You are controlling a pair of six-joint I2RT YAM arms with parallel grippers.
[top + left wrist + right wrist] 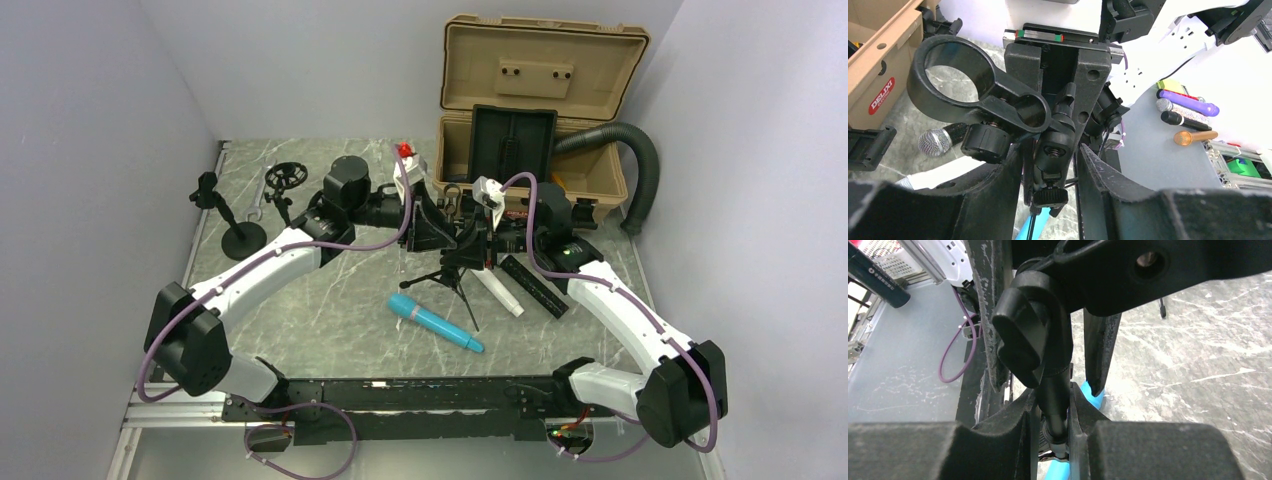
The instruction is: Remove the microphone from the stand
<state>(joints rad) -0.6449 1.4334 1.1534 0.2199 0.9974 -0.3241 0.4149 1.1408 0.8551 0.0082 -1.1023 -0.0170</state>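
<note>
Observed: the clip ring (916,80) of the tripod stand (455,268) is empty. A blue microphone (435,322) lies flat on the surface (330,290), just in front of the tripod legs. A second microphone with a silver grille (935,141) is seen lying behind the clip. Which of the two had sat in the clip cannot be told.

Right end effector (1054,425): clenched on the stand's stem (1055,390), just below the tightening knob (1018,340).

Left end effector (1050,165): its fingers bracket the swivel joint (1052,150) under the clip. They are still closing and do not yet press on it.

Judgement: the microphone is taken to be out already, and the step in hand is closing the left end effector on the stand's joint.

- One end effector should be released at a time, the stand being steadied by the other.
- The fingers should be spread fully before any retreat, so that knob and ring are not snagged.
- Withdrawal should go straight back along the fingers, not sideways.
- The legs are light and splayed, so tipping is the main risk.
- The blue microphone near the legs should not be brushed, as it is likely to roll.
</note>
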